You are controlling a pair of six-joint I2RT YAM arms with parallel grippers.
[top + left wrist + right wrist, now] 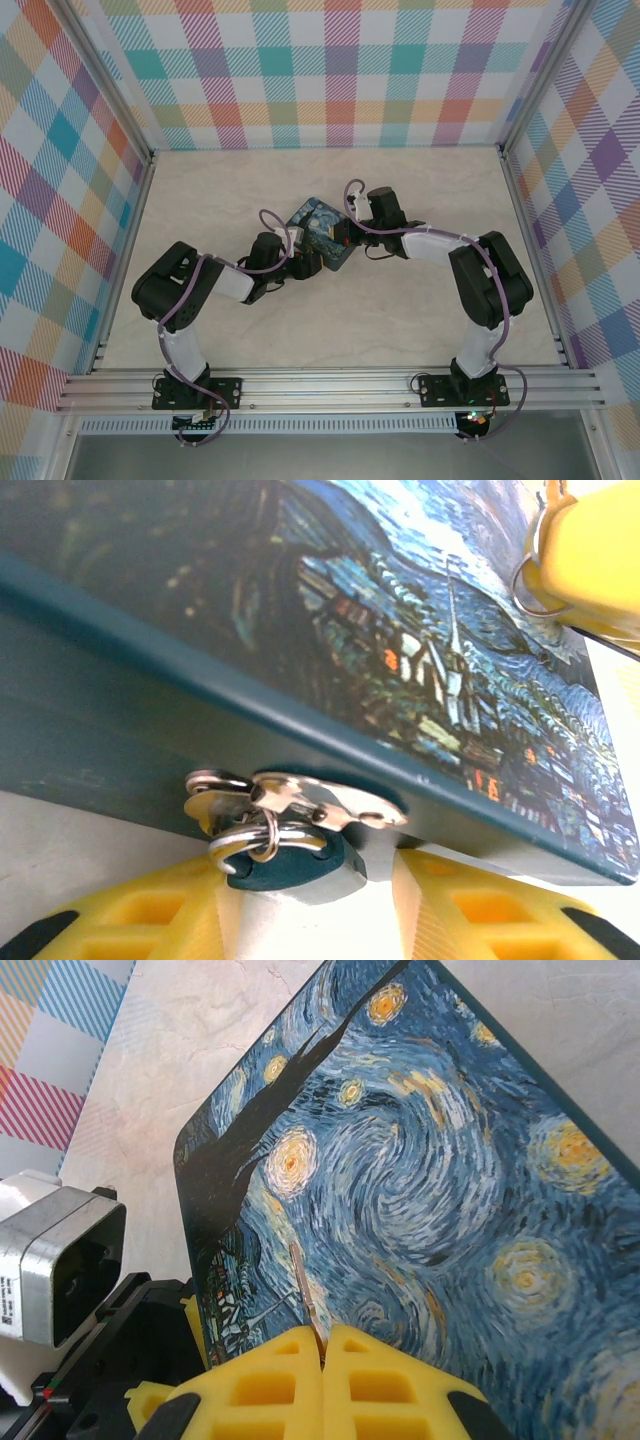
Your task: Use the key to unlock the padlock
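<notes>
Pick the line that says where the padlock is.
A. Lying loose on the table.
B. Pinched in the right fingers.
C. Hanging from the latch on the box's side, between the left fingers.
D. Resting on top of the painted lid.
C: in the left wrist view the padlock hangs by its shackle from the silver latch on the side wall of the box, with the yellow left fingers on either side of it.

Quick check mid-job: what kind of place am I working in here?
Probably a staged robot test cell, not a home: plaid panel walls, an aluminium rail frame and a marble-look tabletop.
</notes>
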